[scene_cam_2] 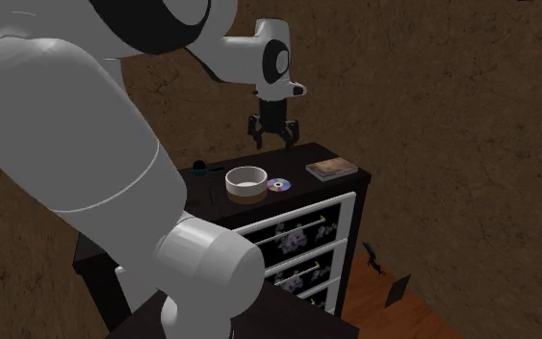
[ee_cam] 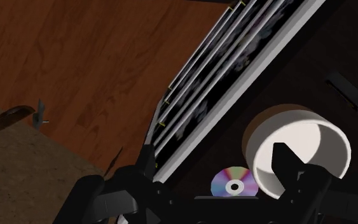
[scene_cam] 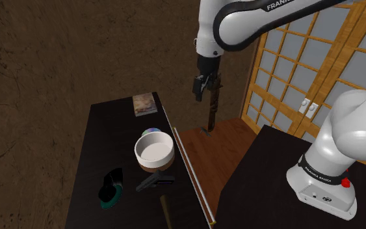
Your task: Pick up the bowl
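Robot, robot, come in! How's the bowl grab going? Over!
Gripper open, high up, empty. Bowl upright on dresser, untouched. Disc beside it, not blocking.

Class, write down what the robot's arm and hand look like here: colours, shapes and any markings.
The arm is made of rounded, glossy white segments with dark joints. A dark band near the top carries white lettering beginning FRANK, and a black ring with small white lettering circles the base, beside a red button. The hand is all black, with two fingers.
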You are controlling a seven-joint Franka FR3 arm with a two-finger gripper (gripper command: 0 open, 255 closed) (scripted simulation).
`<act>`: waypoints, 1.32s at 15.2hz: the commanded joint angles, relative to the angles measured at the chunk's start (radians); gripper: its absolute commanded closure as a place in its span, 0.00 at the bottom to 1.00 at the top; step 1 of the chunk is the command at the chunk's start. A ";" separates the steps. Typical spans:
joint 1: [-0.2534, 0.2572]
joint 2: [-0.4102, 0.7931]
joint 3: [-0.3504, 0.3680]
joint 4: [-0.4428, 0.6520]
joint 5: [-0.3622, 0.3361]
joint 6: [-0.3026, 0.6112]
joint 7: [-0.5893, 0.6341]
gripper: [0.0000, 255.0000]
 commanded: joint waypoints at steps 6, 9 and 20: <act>0.012 0.251 0.067 0.075 -0.052 0.166 0.105 0.00; 0.021 0.366 0.085 0.129 -0.094 0.219 0.158 0.00; 0.098 0.754 0.077 0.381 -0.250 0.320 0.324 0.00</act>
